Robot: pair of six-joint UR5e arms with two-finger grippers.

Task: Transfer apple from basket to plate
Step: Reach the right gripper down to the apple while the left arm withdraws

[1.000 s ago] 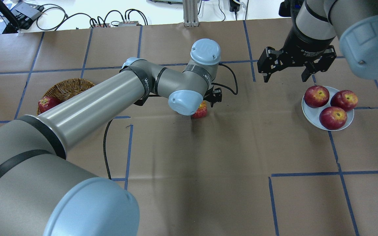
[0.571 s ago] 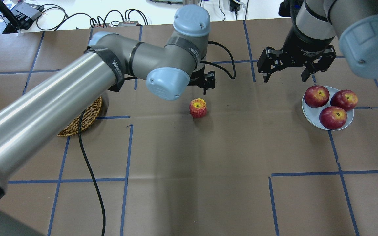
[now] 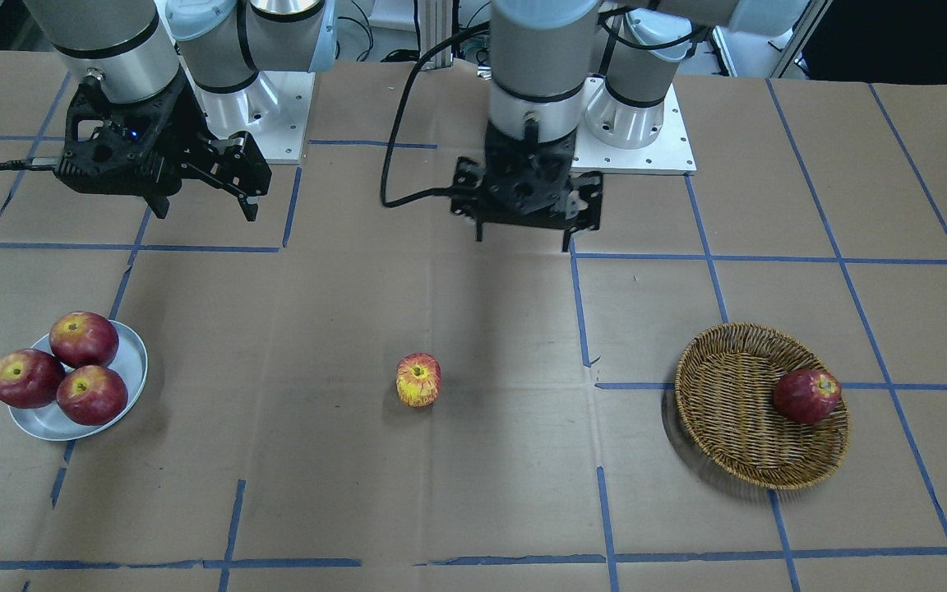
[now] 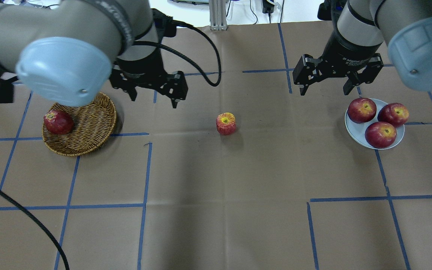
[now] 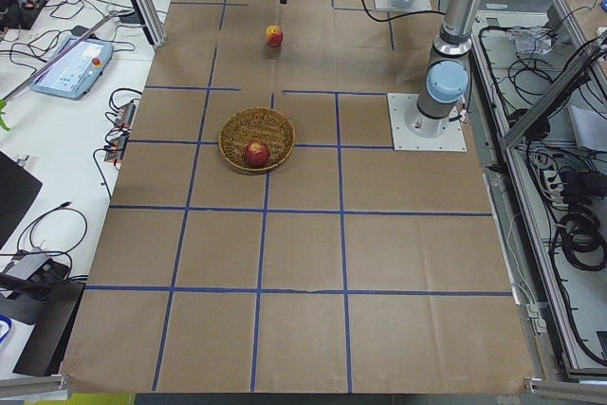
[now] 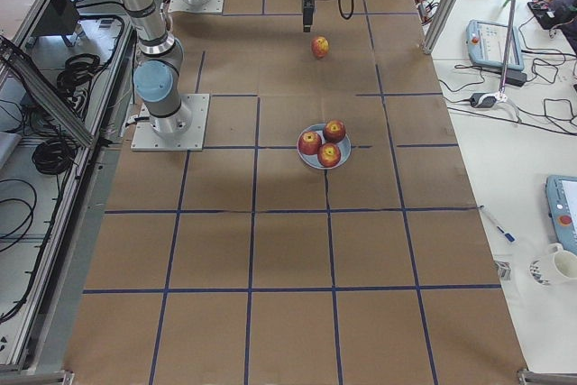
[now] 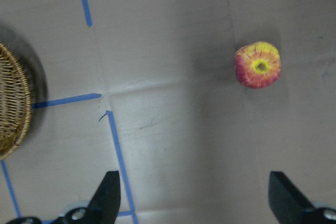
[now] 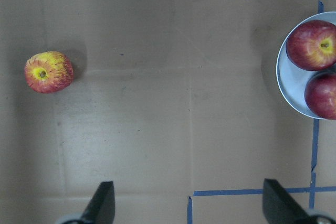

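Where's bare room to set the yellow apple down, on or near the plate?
The plate is crowded: three red apples leave only a strip bare on the yellow apple's side. Open table lies between the two. The basket holds one red apple, otherwise bare.

I can just read "2F Adaptive" in white on the right gripper (image 4: 324, 92), upper right of the overhead view; nothing else legible from here.

The basket (image 4: 93, 123) is rough woven wicker, the plate (image 4: 354, 131) smooth and glossy, the table's paper cover (image 4: 238, 210) matt.
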